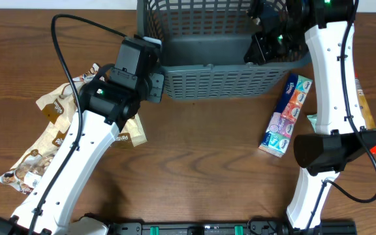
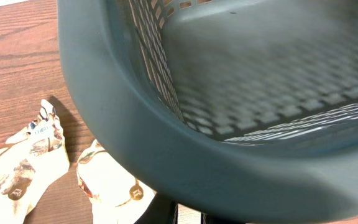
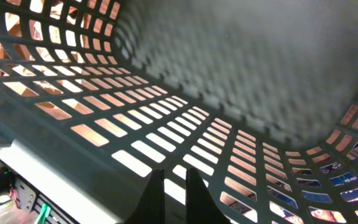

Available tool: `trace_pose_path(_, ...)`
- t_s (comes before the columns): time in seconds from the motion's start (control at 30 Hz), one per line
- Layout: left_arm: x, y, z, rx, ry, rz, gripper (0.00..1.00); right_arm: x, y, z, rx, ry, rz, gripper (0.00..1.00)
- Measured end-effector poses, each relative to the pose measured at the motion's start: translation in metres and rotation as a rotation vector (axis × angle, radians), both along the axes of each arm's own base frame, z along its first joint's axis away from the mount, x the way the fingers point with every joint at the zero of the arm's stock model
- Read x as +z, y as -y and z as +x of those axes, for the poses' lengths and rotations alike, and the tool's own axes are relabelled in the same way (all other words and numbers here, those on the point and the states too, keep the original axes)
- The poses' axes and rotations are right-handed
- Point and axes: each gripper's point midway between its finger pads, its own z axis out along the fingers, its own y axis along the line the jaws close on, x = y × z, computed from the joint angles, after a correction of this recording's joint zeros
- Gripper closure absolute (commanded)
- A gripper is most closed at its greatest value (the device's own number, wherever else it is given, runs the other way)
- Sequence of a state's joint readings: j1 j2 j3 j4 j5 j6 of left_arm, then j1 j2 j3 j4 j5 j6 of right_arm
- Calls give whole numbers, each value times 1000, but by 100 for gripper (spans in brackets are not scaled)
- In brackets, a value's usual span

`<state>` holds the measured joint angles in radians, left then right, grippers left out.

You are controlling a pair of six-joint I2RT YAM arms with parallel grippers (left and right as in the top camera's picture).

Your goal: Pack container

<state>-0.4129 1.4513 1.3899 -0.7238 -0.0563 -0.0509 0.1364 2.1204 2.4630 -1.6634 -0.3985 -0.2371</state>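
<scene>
Brown wooden table (image 1: 201, 170): dark grey basket (image 1: 220, 81) far centre, beige snack packets (image 1: 38, 153) at left, colourful wrapped multipack (image 1: 286, 117) at right.

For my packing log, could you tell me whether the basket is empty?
Empty, as far as shown: the container shows a bare floor in every view; packets lie outside on the table.

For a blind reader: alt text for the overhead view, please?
A large dark grey slotted plastic basket sits on a brown wooden table, the left gripper at its near left corner, the right gripper inside its right end. Beige snack packets lie left, a colourful rectangular pack right.
</scene>
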Motion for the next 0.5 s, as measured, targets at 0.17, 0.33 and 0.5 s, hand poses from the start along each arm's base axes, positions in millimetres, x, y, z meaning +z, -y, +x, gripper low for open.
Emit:
trace_pose_path(0.17,0,0,0,-2,0,2,94,0,3,10,-18,42,-34,99)
trace_pose_path(0.33,0,0,0,-8,3,7,94,9,10,14,-47,88,-68,96)
trace_pose_path(0.5,5,1,1,-22,26,10,94,30,14,10,-66,150,-72,89)
